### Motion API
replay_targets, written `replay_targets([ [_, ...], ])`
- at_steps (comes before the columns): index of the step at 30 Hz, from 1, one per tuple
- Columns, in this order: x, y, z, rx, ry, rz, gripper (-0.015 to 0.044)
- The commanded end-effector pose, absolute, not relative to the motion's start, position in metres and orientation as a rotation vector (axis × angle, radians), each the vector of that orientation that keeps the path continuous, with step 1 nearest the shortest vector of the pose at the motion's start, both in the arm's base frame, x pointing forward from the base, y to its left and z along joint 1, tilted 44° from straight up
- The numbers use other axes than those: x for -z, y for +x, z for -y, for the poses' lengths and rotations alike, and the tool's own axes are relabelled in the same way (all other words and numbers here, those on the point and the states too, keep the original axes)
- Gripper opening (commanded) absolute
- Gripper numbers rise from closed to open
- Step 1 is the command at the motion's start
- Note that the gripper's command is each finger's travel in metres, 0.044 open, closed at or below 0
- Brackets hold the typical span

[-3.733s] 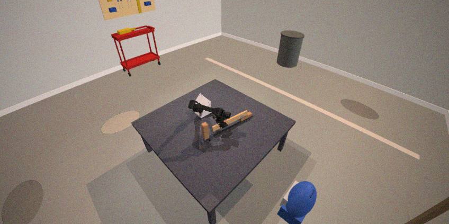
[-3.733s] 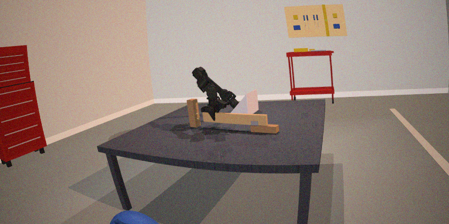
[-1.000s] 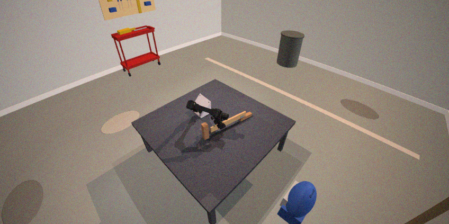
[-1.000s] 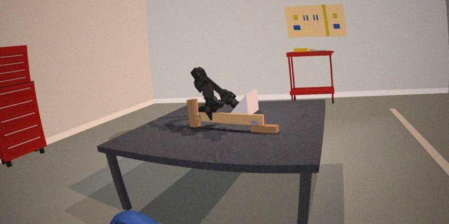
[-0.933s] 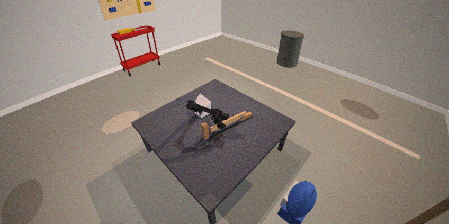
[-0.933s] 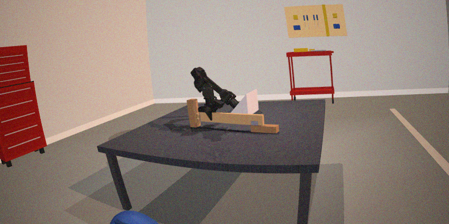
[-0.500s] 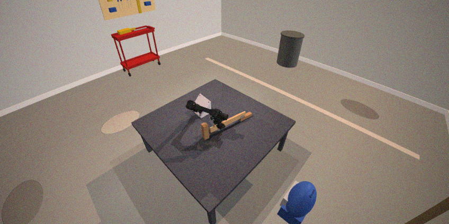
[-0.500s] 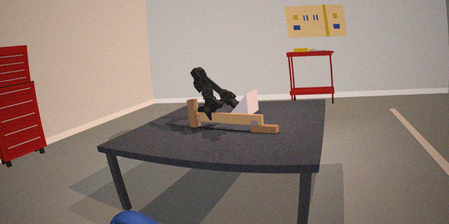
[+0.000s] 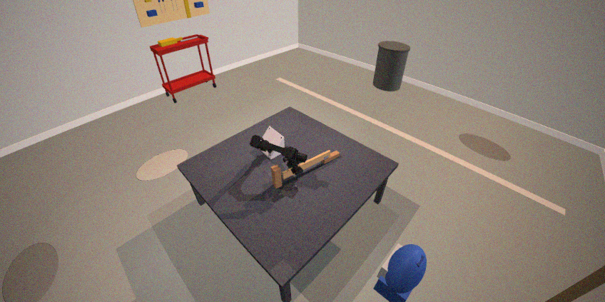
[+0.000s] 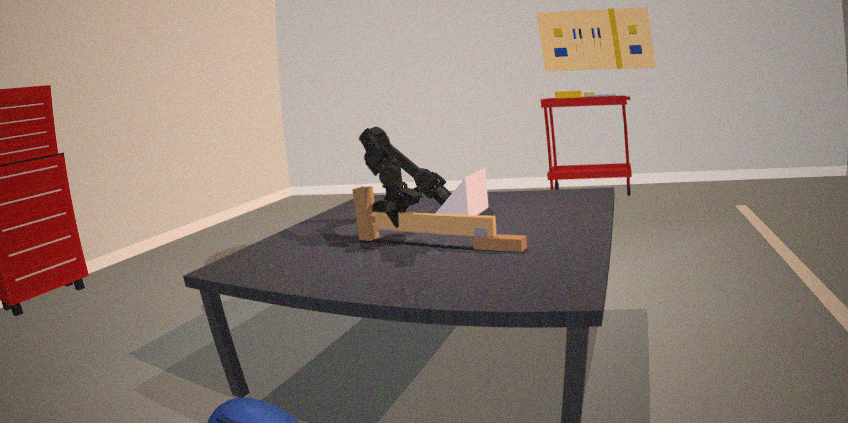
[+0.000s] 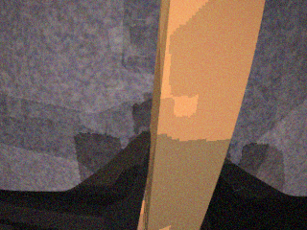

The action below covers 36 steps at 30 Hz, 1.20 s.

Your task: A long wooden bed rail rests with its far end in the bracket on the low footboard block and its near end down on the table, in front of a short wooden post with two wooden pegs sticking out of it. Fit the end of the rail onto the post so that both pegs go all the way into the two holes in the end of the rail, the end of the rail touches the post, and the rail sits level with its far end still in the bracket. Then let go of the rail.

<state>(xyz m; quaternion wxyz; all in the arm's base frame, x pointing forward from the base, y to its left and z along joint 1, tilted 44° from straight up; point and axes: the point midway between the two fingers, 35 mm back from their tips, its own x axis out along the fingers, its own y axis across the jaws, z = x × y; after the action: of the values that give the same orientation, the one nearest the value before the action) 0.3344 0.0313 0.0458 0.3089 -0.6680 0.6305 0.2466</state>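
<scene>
The wooden rail [image 9: 314, 161] [image 10: 443, 224] [image 11: 211, 62] is raised off the table along its length and looks about level. Its far end sits at the grey bracket [image 10: 480, 232] on the low footboard block [image 9: 335, 154] [image 10: 507, 243]. The short wooden post [image 9: 276, 177] [image 10: 363, 213] stands upright at the rail's near end. That end is very close to the post, with a small peg-like detail between them in the exterior view; whether they touch, and how deep the pegs sit, I cannot tell. My gripper [image 9: 297, 170] [image 10: 393, 220] [image 11: 165, 140] is shut on the rail near the post.
The dark table [image 9: 271, 230] [image 10: 416, 293] carries everything. A pale slanted panel [image 9: 275, 136] [image 10: 477, 192] stands behind the rail near my arm's base. A red cart [image 9: 188, 81] [image 10: 589, 170] stands beyond the table and a blue object [image 9: 407, 268] on the near side.
</scene>
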Motion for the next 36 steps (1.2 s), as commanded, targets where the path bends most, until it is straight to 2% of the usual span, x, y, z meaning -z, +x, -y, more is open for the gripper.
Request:
replay_targets([
  [1, -0.0474, 0.3344, -0.0307, -0.653, -1.77, -1.665, 0.0],
  [36, -0.0544, 0.3337, -0.0227, -0.652, -1.77, -1.665, 0.0],
])
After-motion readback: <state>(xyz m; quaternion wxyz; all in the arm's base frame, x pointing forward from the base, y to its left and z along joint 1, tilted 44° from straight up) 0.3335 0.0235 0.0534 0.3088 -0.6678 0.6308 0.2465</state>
